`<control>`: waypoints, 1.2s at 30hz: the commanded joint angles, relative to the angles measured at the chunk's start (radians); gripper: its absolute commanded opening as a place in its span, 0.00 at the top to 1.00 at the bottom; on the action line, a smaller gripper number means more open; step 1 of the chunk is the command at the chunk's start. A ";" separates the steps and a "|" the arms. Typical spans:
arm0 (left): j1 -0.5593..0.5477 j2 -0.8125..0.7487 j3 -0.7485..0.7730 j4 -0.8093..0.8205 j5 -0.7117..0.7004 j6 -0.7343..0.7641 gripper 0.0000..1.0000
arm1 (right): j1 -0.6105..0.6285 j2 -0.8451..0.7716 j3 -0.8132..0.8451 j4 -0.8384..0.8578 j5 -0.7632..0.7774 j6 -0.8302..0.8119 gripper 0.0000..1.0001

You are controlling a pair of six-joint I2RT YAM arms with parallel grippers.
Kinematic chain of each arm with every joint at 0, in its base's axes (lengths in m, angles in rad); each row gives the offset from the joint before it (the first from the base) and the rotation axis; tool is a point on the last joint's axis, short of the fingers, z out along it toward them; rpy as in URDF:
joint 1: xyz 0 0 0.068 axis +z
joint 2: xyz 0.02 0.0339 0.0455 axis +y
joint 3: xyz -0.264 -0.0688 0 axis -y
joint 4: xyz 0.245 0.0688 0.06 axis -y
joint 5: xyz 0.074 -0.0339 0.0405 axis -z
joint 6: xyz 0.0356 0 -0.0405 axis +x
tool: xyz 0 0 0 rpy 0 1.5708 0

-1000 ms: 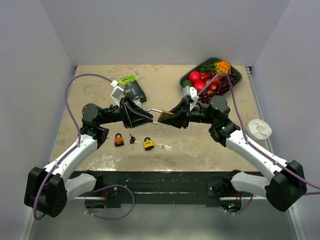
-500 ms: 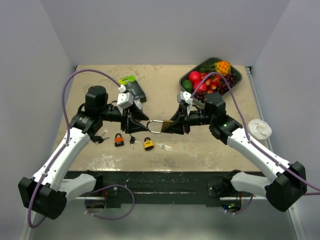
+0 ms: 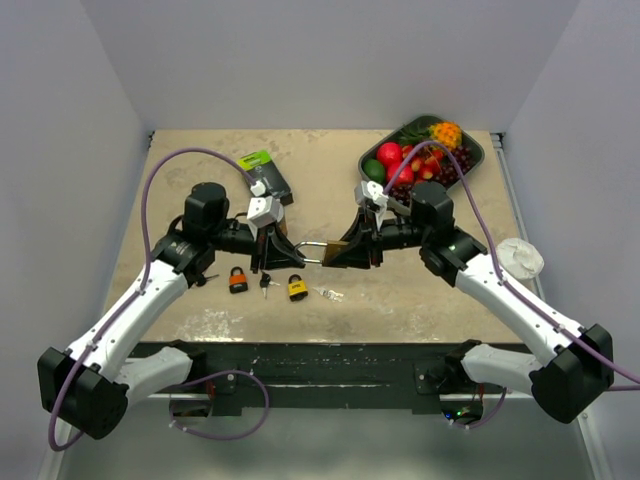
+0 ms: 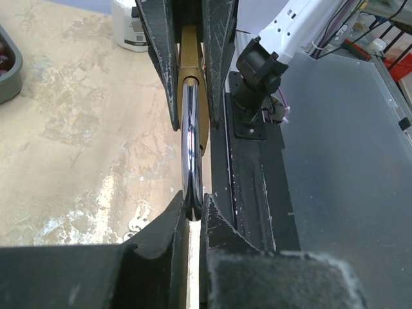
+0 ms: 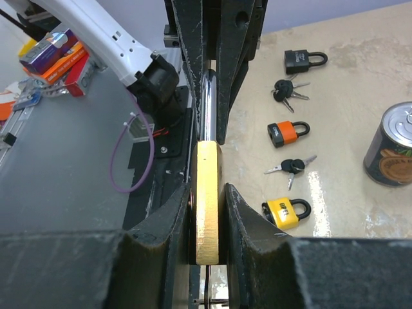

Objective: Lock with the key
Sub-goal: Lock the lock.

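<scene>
A brass padlock (image 3: 335, 249) hangs in the air between my two grippers, above the middle of the table. My right gripper (image 3: 350, 250) is shut on its brass body (image 5: 207, 206). My left gripper (image 3: 283, 251) is shut on the bend of its chrome shackle (image 4: 191, 148). In the left wrist view the brass body (image 4: 188, 58) sits between the right fingers beyond the shackle. A thin key ring (image 5: 219, 299) shows under the body in the right wrist view; I cannot see the key itself.
On the table below lie an orange padlock (image 3: 238, 279), a yellow padlock (image 3: 298, 288), black-headed keys (image 3: 265, 279) and silver keys (image 3: 328, 294). A black padlock (image 5: 304, 60) stands further left and a can (image 5: 394, 145) further back. A fruit tray (image 3: 472, 150) is at the back right and a white object (image 3: 518, 258) at the right.
Both grippers have carried the padlock a little toward the near edge. The left arm has changed its pose, its elbow swinging inward. The left gripper has closed further; the right grip remains as before.
</scene>
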 commanded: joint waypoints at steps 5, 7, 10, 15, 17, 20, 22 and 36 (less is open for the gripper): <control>-0.008 -0.033 0.004 0.063 0.016 -0.020 0.79 | 0.007 0.003 0.091 0.019 -0.040 -0.032 1.00; -0.008 -0.036 0.009 0.057 0.014 -0.022 0.75 | 0.007 0.006 0.097 -0.005 -0.040 -0.052 1.00; -0.008 -0.041 0.015 0.042 0.013 -0.014 0.75 | 0.007 0.009 0.103 -0.009 -0.037 -0.058 1.00; -0.008 -0.042 0.012 0.052 0.004 -0.023 0.93 | 0.007 0.013 0.103 -0.022 -0.043 -0.078 1.00; -0.008 -0.044 0.006 0.082 0.004 -0.045 1.00 | 0.007 0.017 0.106 -0.016 -0.046 -0.074 1.00; -0.011 -0.036 -0.002 0.117 0.007 -0.063 1.00 | 0.011 0.018 0.103 0.028 -0.047 -0.043 1.00; -0.022 -0.034 -0.011 0.143 0.008 -0.124 1.00 | 0.020 0.024 0.103 0.045 -0.037 -0.037 1.00; -0.175 0.036 -0.123 0.632 -0.095 -0.443 1.00 | 0.193 0.102 0.105 0.246 -0.020 0.067 1.00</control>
